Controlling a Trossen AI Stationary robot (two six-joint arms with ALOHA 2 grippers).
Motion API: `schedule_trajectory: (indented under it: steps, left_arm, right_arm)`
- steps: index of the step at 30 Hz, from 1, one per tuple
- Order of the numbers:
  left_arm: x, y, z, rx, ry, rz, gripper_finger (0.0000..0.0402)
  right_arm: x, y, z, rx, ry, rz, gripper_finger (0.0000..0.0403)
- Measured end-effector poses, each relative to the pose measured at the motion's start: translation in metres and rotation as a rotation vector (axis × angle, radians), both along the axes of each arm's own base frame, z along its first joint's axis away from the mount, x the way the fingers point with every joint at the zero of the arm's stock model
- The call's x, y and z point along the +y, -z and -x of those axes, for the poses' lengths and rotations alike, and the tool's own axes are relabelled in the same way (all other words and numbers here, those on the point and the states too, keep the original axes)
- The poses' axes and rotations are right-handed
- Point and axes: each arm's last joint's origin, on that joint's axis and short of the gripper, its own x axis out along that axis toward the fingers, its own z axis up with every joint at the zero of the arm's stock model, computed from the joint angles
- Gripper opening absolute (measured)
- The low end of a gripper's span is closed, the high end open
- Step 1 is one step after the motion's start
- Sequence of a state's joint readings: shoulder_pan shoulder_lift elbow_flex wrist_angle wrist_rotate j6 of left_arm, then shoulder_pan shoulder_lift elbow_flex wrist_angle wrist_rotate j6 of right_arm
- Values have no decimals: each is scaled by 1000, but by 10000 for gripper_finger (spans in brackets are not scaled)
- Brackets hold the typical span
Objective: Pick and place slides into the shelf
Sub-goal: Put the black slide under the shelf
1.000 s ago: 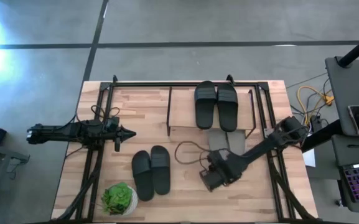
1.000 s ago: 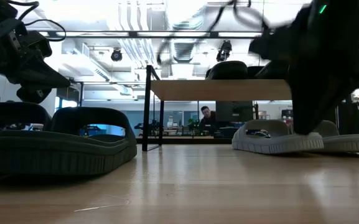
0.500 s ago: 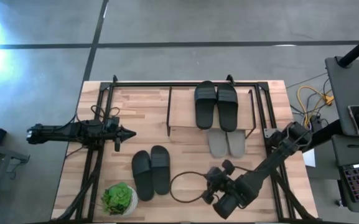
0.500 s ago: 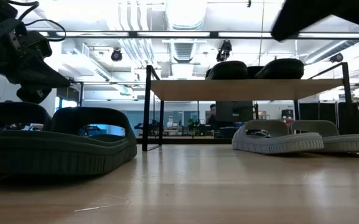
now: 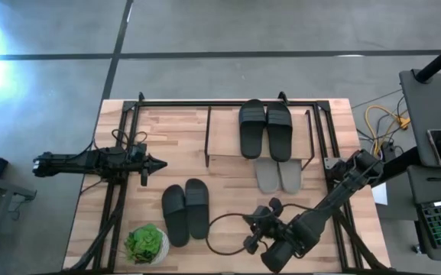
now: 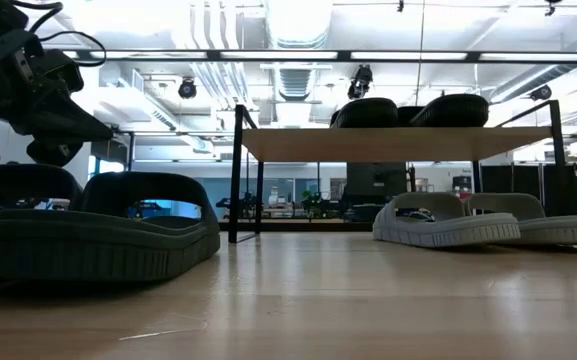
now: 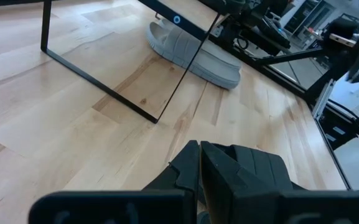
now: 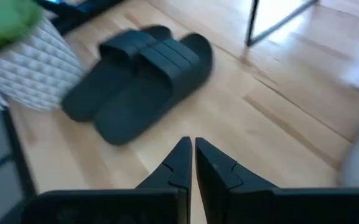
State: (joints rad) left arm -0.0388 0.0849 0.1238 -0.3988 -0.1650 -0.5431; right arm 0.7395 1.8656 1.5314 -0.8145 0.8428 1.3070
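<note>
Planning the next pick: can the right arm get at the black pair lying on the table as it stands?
Probably yes. The right pincer, shut and empty, points at the black pair on the table across bare wood. Only the potted plant sits close beside the slides, on their far side from the pincer.

Desk (image 5: 228, 202): pale planked wood, smooth with slight sheen. Shelf (image 5: 224, 130): thin matt black metal frame, light wooden board. Slides (image 5: 186, 211): matt dark rubber, ribbed straps. Plant pot (image 8: 27, 65): white, faceted texture.
</note>
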Motion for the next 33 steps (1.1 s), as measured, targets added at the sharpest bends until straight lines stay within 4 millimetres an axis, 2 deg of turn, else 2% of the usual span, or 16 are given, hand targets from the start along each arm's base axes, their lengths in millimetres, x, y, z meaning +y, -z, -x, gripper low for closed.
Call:
schedule_trajectory:
  steps: [9,13,17,23,33]
  left_arm:
    - [0,0,0,0,0,0,0]
    - [0,0,0,-1,0,0,0]
    - [0,0,0,0,0,0,0]
    - [0,0,0,0,0,0,0]
    - [0,0,0,0,0,0,0]
  right_arm:
    - [5,-7,-11,-104,-35,-22,13]
    - [-1,-6,-16,-97,-18,-34,13]
    - [-8,-6,-23,-121,55,-155,13]
    - [-12,-12,-35,-183,38,-167,13]
    - [-37,-12,-51,-245,204,-277,9]
